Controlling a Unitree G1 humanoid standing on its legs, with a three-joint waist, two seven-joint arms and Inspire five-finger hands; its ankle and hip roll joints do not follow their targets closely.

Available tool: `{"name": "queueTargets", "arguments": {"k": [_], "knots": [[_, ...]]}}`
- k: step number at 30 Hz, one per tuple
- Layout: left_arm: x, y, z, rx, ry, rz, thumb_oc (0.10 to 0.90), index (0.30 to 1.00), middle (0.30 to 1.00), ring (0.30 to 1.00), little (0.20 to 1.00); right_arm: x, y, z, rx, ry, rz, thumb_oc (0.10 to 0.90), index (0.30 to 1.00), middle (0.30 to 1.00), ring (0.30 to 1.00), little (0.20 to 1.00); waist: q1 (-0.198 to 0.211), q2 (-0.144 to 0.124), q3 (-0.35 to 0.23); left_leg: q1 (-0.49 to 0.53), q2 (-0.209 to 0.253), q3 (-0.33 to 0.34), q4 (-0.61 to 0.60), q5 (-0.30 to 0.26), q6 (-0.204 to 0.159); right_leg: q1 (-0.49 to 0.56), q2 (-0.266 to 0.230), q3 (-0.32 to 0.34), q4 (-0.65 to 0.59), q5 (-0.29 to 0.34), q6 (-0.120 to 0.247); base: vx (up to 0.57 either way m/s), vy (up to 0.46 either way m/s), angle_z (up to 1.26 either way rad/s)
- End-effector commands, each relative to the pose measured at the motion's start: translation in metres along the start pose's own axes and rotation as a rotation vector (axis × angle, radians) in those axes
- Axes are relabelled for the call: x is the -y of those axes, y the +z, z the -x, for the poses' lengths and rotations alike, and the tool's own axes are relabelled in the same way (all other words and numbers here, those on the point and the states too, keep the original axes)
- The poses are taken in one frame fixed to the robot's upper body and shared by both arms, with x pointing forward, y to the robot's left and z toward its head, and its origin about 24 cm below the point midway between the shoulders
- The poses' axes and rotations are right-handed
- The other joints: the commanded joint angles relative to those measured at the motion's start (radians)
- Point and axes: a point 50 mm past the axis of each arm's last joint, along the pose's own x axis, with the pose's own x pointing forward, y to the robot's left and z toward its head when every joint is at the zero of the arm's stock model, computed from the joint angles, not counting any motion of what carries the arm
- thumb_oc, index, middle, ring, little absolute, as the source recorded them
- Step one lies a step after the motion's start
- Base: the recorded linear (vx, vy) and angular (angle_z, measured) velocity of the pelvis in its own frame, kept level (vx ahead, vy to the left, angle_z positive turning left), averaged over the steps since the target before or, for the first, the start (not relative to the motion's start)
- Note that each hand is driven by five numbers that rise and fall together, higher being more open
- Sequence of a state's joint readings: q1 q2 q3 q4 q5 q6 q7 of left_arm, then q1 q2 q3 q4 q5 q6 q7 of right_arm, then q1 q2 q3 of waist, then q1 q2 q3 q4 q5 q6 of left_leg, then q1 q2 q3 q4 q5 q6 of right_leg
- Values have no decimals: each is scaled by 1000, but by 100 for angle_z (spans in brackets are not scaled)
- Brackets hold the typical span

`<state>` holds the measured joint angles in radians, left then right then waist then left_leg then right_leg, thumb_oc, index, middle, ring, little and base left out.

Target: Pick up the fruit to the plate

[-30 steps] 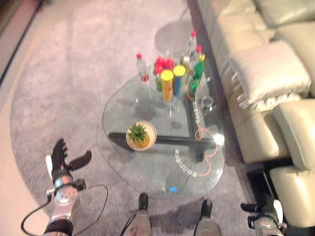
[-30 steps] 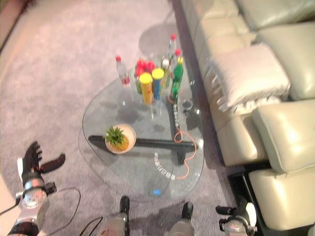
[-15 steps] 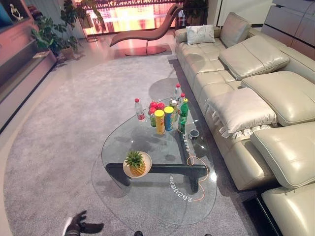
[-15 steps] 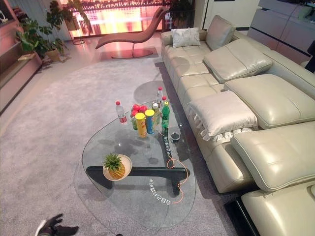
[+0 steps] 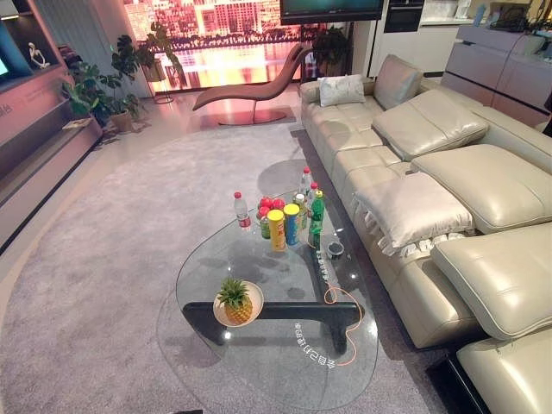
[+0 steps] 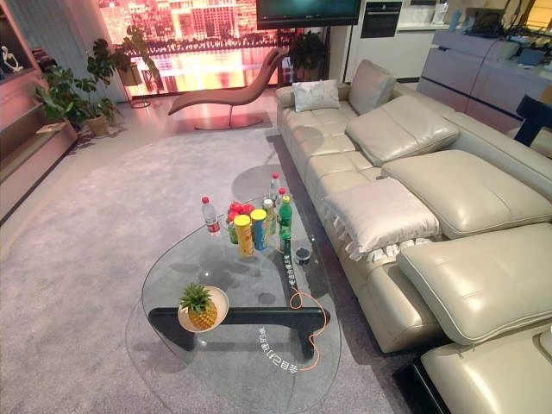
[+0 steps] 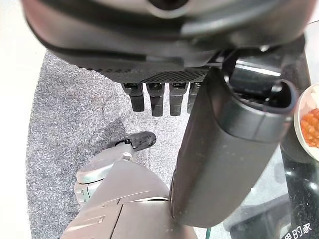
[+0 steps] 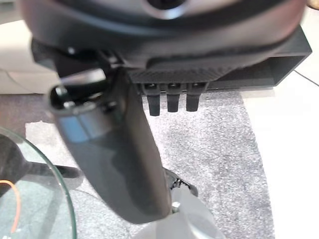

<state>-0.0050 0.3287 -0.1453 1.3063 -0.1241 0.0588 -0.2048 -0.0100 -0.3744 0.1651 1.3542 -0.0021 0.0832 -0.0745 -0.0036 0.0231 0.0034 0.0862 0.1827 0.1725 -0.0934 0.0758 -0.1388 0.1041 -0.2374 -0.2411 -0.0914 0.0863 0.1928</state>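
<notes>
From the left eye view, a glass coffee table (image 5: 259,362) stands on a grey carpet (image 5: 112,259) beside a long cream sofa (image 5: 448,181). Near the table's front left edge a pineapple (image 5: 235,302) sits upright in a pale round plate (image 5: 252,307), its green crown up. Toward the far end of the glass stands a cluster of containers: a clear water bottle (image 5: 241,211) with a red cap, a yellow can (image 5: 276,230), a blue can (image 5: 291,224) with a yellow lid, a green bottle (image 5: 316,219), and red fruit (image 5: 271,204) tucked behind the cans. An orange cord (image 5: 343,304) loops on the glass toward the sofa side. The right eye view gives the same layout, with a tasselled cushion (image 6: 375,216) lying on the sofa seat and a lounge chair (image 6: 226,88) far off by potted plants (image 6: 65,99). In the left wrist view the left hand (image 7: 164,74) hangs over the carpet at the table's edge, its fingers (image 7: 155,99) straight and side by side, the thumb jutting out, holding nothing; the plate's rim with what seems to be the pineapple's orange skin shows at the side, apart from the hand. In the right wrist view the right hand (image 8: 169,74) likewise hangs above the carpet next to the glass rim, fingers (image 8: 172,102) straight and empty.
</notes>
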Motion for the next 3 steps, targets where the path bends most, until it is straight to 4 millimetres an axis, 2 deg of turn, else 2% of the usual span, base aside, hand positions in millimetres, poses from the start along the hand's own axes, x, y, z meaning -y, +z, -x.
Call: {"name": "queueTargets", "arguments": {"k": [1,3], "knots": [[-9,21,1,-14,-9,-66,800,900,900,900,900,-1,35,0,54,10,66,800,900,900,900,900,-1,-11,53,40,50,15,6,-19,-28,33,-47,-23,4,13,33,0,0,0],[-7,22,0,-14,-8,-82,800,900,900,900,900,-3,36,1,52,21,78,800,900,900,900,900,-2,-13,53,41,52,17,6,-20,-28,33,-48,-24,4,14,33,0,0,0]]}}
